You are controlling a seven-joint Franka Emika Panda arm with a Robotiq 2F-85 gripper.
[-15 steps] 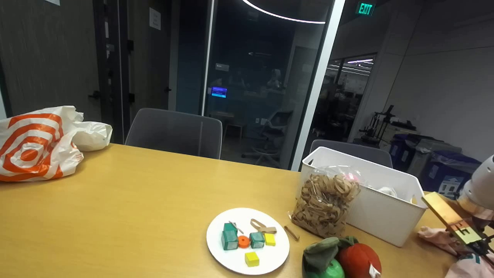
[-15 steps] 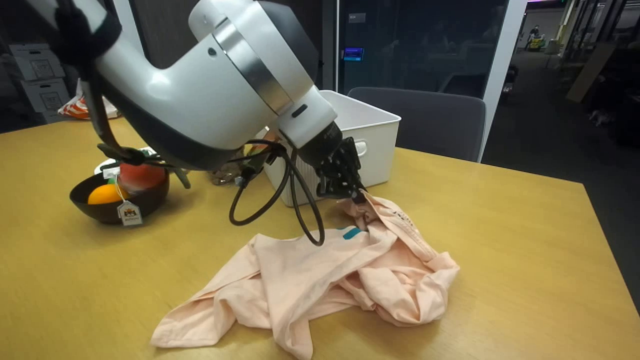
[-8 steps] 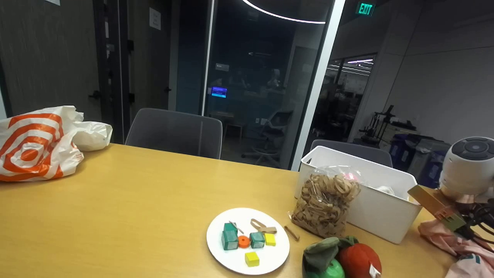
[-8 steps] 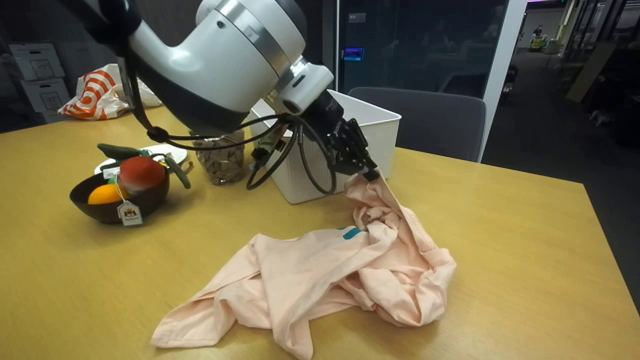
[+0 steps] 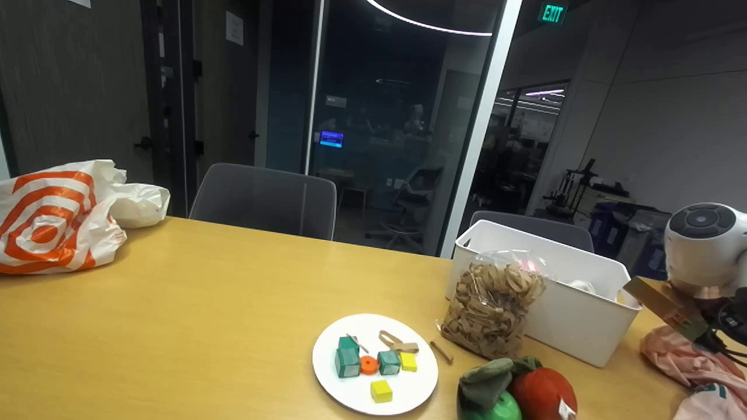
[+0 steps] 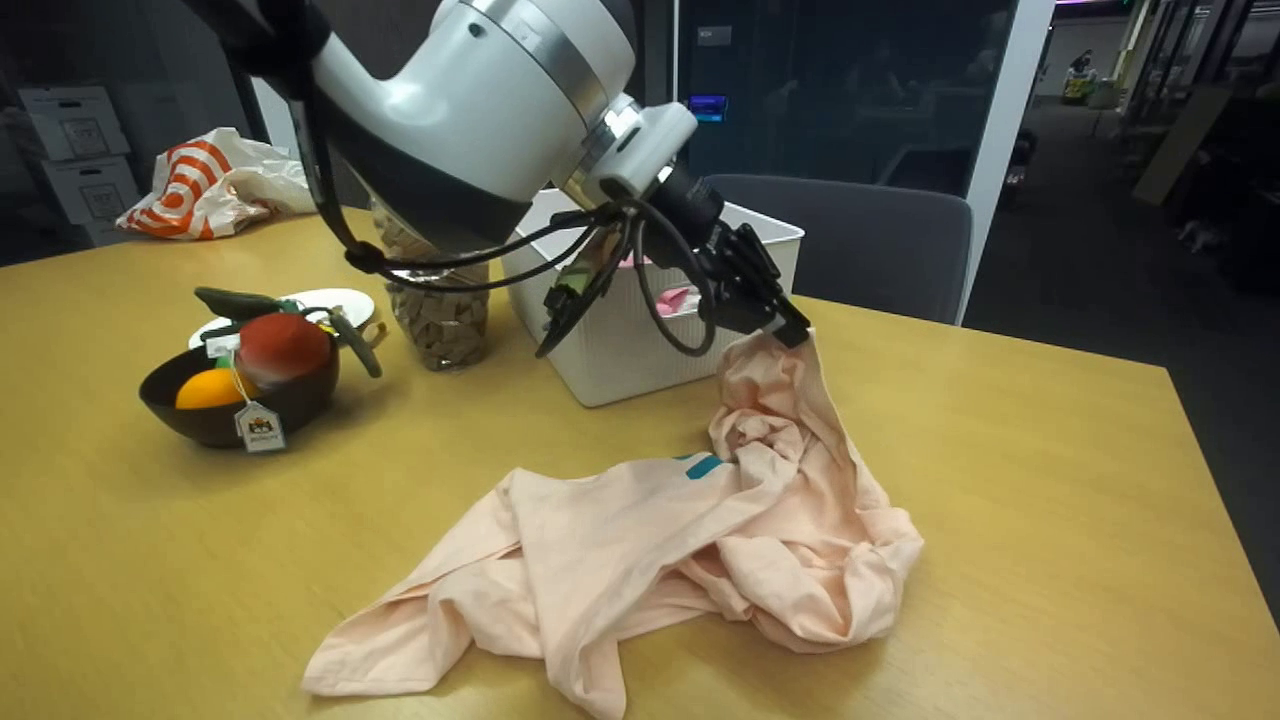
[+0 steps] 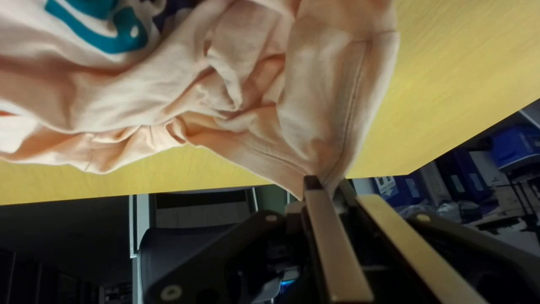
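Fingers [image 7: 332, 245] of the gripper [image 7: 329, 185] pinch a raised corner of pink printed cloth [image 6: 620, 545], near right of the white bin [image 5: 583, 326].

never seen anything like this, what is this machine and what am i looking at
The big white thing is a robot arm, ending in a black gripper that works like pincers. Two views come from cameras standing apart from the arm; the third comes from its wrist, so the gripper's fingers look large there. The gripper pinches an edge of a pale pink cloth; that part is raised, the rest lies crumpled on the table. Also there: a white bin, a clear bag of brown strips, a plate with small blocks, a dark bowl of fruit shapes and a shopping bag.
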